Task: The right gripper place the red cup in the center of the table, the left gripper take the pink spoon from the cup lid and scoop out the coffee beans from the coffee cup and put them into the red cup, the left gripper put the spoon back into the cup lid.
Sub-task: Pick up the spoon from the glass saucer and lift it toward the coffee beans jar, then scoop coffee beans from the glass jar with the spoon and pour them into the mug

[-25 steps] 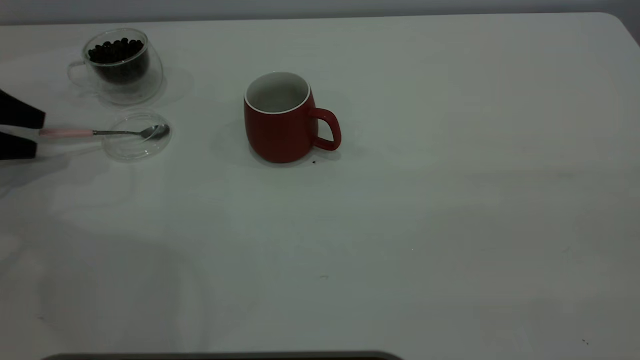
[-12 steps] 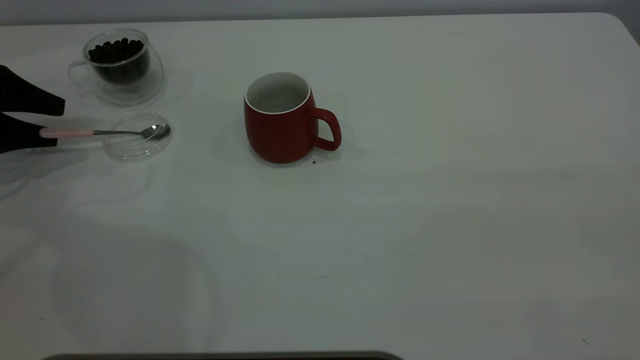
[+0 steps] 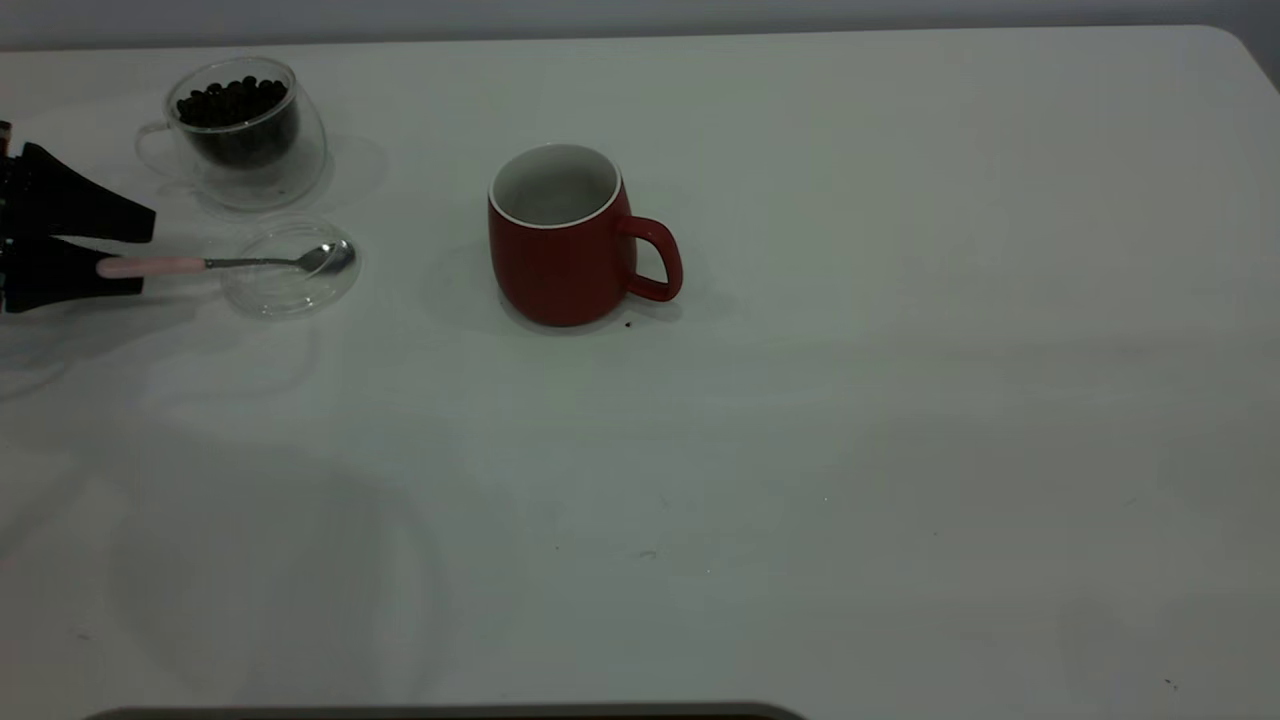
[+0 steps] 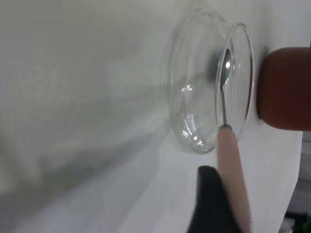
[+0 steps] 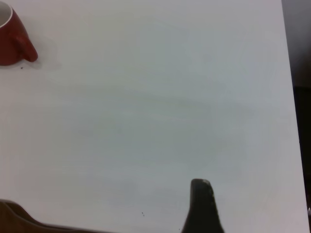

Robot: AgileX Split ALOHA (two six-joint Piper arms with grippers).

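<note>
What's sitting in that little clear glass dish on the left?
The metal bowl of the pink spoon rests in the cup lid, its handle sticking out between the left gripper fingers. Otherwise the lid looks empty; whether the gripper has clamped the handle is unclear.

The left gripper (image 3: 120, 250) is matte black — two tapering, wedge-shaped fingers (image 3: 85, 205) with blunt tips and plain, unmarked faces. Of the right gripper, one finger (image 5: 201, 206) shows — black too, smooth, with a rounded, slightly glossy tip.
</note>
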